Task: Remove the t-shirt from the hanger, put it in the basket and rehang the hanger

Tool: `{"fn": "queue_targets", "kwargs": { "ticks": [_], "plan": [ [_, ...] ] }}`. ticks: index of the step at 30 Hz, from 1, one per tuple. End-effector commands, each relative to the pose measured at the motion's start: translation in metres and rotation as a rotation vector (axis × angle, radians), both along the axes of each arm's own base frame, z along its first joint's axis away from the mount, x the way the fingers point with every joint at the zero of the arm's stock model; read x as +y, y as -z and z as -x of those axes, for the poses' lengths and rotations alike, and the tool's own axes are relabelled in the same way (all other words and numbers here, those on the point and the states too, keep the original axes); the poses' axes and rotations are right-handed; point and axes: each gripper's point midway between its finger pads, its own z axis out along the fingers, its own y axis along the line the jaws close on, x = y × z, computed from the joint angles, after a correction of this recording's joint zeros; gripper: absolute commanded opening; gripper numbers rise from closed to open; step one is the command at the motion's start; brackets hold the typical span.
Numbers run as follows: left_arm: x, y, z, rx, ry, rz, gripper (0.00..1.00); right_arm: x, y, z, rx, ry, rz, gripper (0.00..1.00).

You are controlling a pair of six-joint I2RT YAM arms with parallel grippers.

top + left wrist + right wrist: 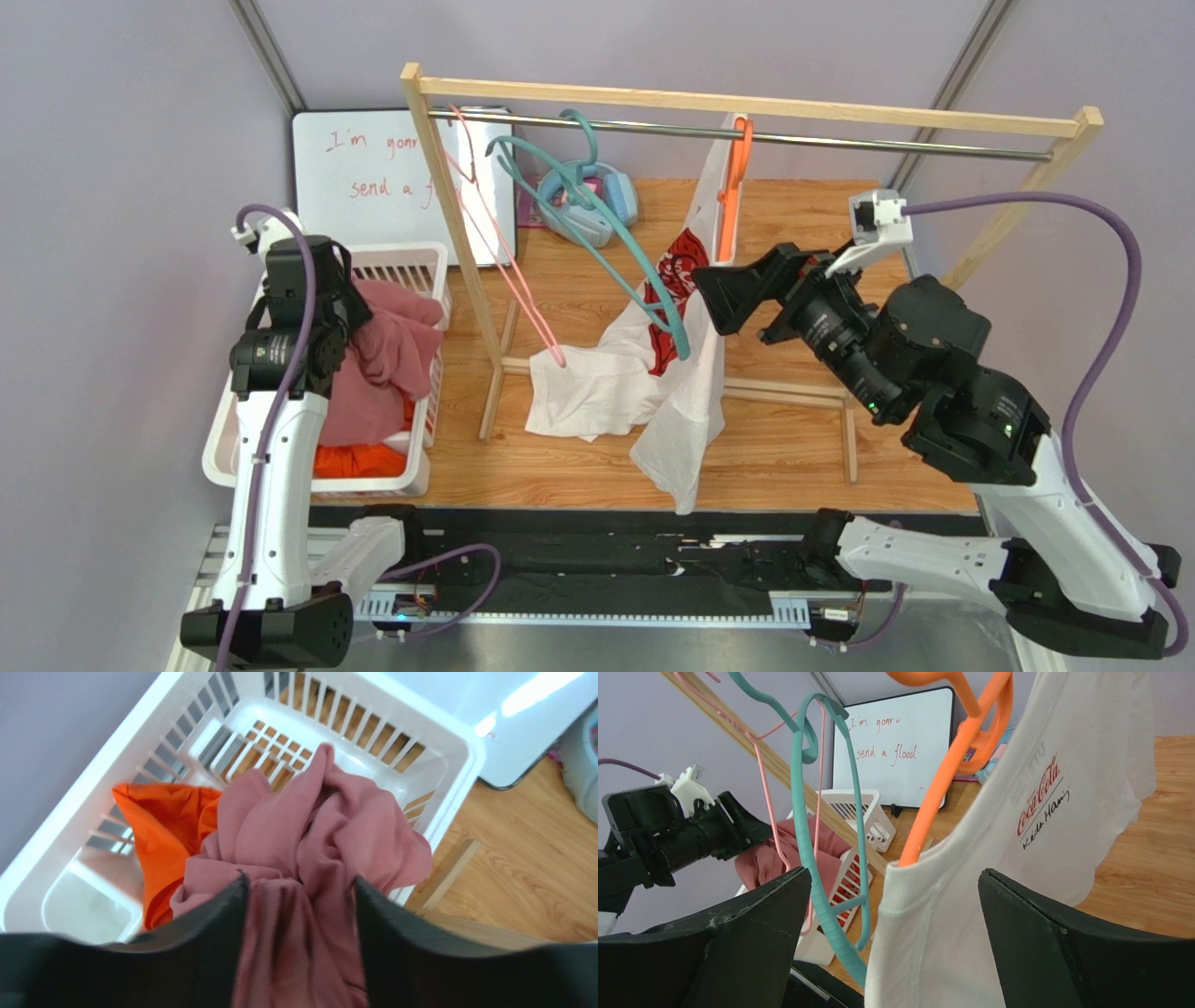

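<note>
White t-shirt (685, 420) hangs on the orange hanger (728, 196) from the rail (870, 140) toward the far edge of the tabletop (786, 448), its lower part sagging onto the wood near the middle. It looks light, limp cotton: no stiffness, it will bunch and stretch rather than slide, and the ribbed collar looks likely to catch on the hanger's shoulder. Best hold, I'd say, is that collar or the shoulder seam beside it, easing the cloth off one arm at a time. The right gripper (713, 301) is right there at the collar, jaws spread wide, pinching nothing. The left gripper (300, 889) is over the basket (449, 735) at the left edge, jaws parted with a pink garment (316, 826) running between them; whether it hangs on them I cannot tell. Tight quarters: a teal hanger (617, 238) and a pink hanger (491, 238) dangle just beside the shirt, and the rack's wooden posts hem in the pull.
</note>
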Motion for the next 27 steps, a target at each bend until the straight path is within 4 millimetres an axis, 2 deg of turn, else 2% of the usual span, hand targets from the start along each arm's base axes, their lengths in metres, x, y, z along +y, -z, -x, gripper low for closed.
{"fn": "queue_targets", "kwargs": {
  "ticks": [1,2,3,6,7,8,9,10,11,12,13,14,15,16,18,20,23,26,27],
  "plan": [
    [0.022,-0.008,0.013,-0.045,-0.116,-0.063,0.75,-0.006,-0.026,-0.014,-0.035,0.080,0.018,0.93],
    [0.021,-0.009,0.016,-0.053,-0.107,-0.064,0.81,-0.005,-0.027,-0.017,-0.034,0.091,0.026,0.92],
    [0.018,-0.012,0.019,-0.061,-0.087,-0.062,0.82,-0.006,-0.028,-0.019,-0.041,0.102,0.044,0.90],
    [-0.014,-0.026,0.025,-0.140,0.086,0.024,0.77,-0.009,-0.037,-0.028,-0.057,0.154,0.060,0.82],
    [-0.043,-0.033,0.027,-0.186,0.229,0.103,0.75,-0.012,-0.037,-0.030,-0.063,0.175,0.073,0.80],
    [-0.059,-0.036,0.029,-0.211,0.305,0.148,0.69,-0.012,-0.037,-0.033,-0.062,0.187,0.079,0.78],
    [-0.076,-0.031,0.030,-0.219,0.375,0.212,0.67,-0.013,-0.040,-0.033,-0.065,0.192,0.076,0.77],
    [-0.107,-0.045,0.036,-0.291,0.535,0.281,0.64,-0.013,-0.041,-0.034,-0.065,0.197,0.073,0.73],
    [-0.119,-0.046,0.040,-0.313,0.596,0.321,0.61,-0.011,-0.041,-0.035,-0.063,0.197,0.069,0.71],
    [-0.131,-0.033,0.041,-0.300,0.626,0.396,0.60,-0.010,-0.041,-0.035,-0.062,0.197,0.061,0.70],
    [-0.147,-0.043,0.050,-0.346,0.718,0.439,0.59,-0.008,-0.041,-0.036,-0.060,0.191,0.055,0.68],
    [-0.154,-0.041,0.053,-0.352,0.747,0.471,0.55,-0.007,-0.041,-0.036,-0.053,0.193,0.038,0.66],
    [-0.160,-0.029,0.055,-0.331,0.751,0.532,0.54,-0.006,-0.042,-0.036,-0.052,0.191,0.029,0.64],
    [-0.166,-0.034,0.063,-0.365,0.793,0.542,0.54,-0.005,-0.043,-0.037,-0.048,0.194,0.022,0.58],
    [-0.171,-0.025,0.069,-0.357,0.803,0.571,0.53,-0.003,-0.042,-0.038,-0.034,0.196,0.001,0.53],
    [-0.173,-0.025,0.079,-0.382,0.816,0.565,0.53,0.001,-0.039,-0.038,-0.023,0.187,-0.009,0.52],
    [-0.185,-0.012,0.089,-0.351,0.866,0.612,0.53,0.009,-0.033,-0.040,-0.003,0.172,-0.022,0.50],
    [-0.203,0.006,0.094,-0.299,0.946,0.647,0.53,0.012,-0.030,-0.042,0.006,0.171,-0.049,0.50],
    [-0.209,0.019,0.095,-0.263,0.966,0.658,0.52,0.013,-0.032,-0.042,0.000,0.172,-0.071,0.50]
  ]
}}
